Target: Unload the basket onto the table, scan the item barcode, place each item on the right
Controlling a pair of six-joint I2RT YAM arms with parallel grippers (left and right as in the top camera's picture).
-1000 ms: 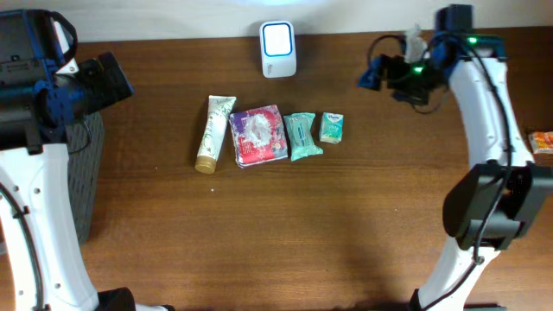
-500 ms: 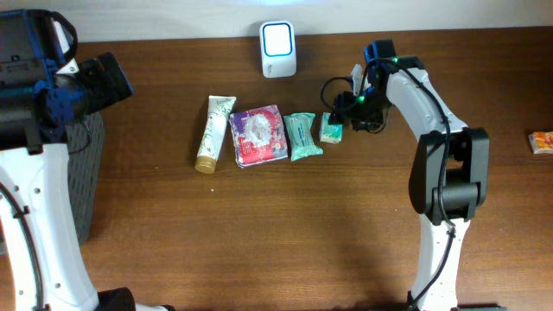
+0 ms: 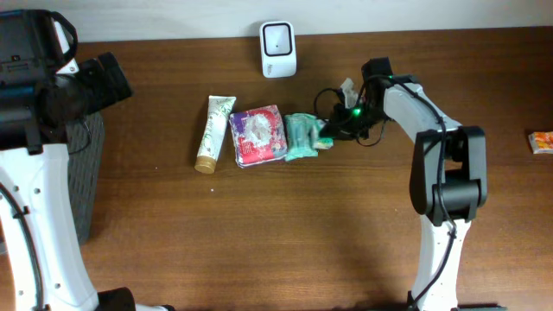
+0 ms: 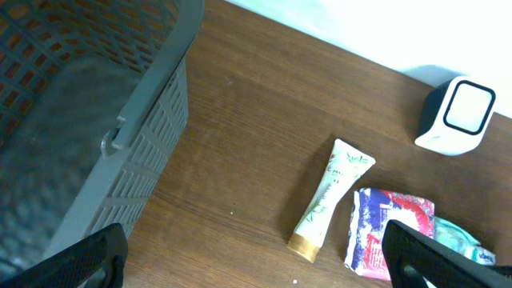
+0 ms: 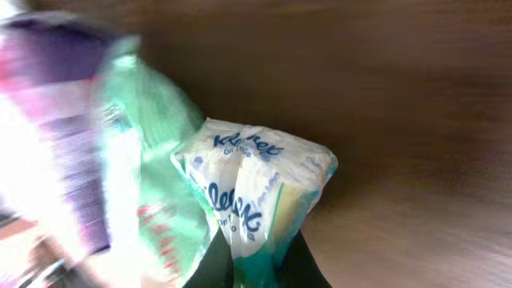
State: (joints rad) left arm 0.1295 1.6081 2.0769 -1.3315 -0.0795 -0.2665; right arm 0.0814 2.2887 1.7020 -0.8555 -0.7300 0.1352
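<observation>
Right wrist shows jaws pinching the Kleenex pack (image 5: 252,188) — overhead cannot.

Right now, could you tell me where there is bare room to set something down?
Bare: the near half of the table, and between the right arm and the orange packet. Crowded: the row from tube to the tissues in the right gripper, below the scanner.

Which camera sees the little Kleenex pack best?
The right wrist view: the Kleenex pack is big and close, name readable, pinched by the right pincer. Overhead it is tiny and half hidden. The left wrist view misses it.
</observation>
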